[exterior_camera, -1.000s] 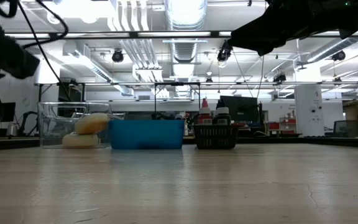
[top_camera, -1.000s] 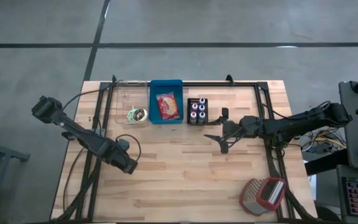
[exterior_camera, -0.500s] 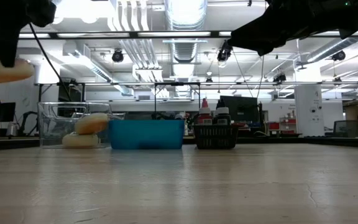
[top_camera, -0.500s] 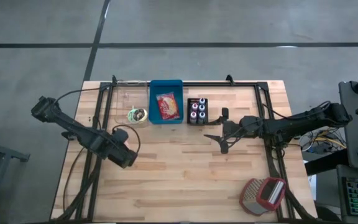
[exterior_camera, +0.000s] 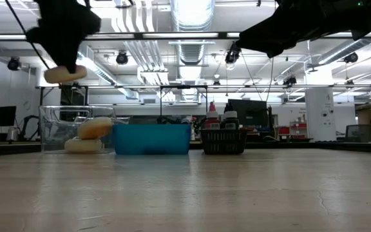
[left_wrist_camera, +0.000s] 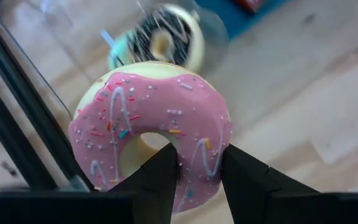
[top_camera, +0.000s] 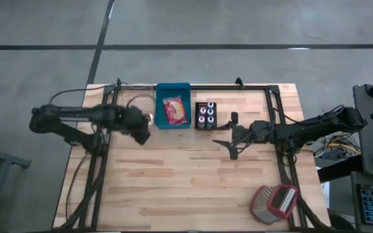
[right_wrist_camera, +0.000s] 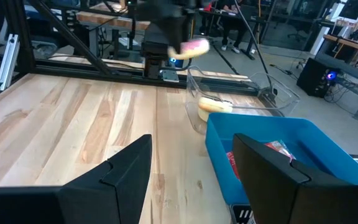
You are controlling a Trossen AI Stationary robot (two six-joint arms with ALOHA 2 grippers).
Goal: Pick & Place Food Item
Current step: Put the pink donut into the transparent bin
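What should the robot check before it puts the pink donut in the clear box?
1. Donut grip: ok. The left gripper is shut on the pink donut.
2. Donut lifted off the table: ok, it hangs high in the low view.
3. Donut near the clear box: ok, the gripper is right beside it in the high view.
4. Room in the box: cannot tell. Other donuts already sit inside.
5. Right gripper out of the way: ok, it waits open past the black basket.
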